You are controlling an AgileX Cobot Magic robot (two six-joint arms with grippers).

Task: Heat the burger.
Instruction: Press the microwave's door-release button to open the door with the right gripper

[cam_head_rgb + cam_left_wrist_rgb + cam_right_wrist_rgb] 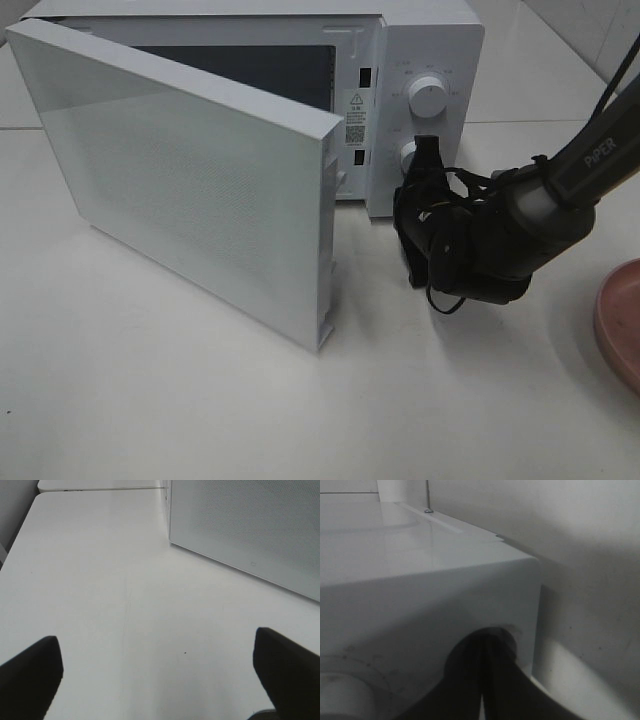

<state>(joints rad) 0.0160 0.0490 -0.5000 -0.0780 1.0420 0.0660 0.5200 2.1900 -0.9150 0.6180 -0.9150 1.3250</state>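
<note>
One white tabletop [150, 400] bears an open-doored microwave [432, 45] and pink plate [622, 318].

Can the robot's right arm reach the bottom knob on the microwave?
Probably yes. The right tool sits right beside the bottom knob, nothing shows between them, and the open door hangs off to the other side.

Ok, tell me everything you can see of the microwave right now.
The microwave is a white, boxy, plastic-looking unit standing on the white table. Its door, with a fine dotted panel, is swung partway open and hides much of the dark cavity. The control panel at the right carries an upper knob and a lower knob, beside a warning label. The right end effector is at the lower knob; contact is unclear.
</note>
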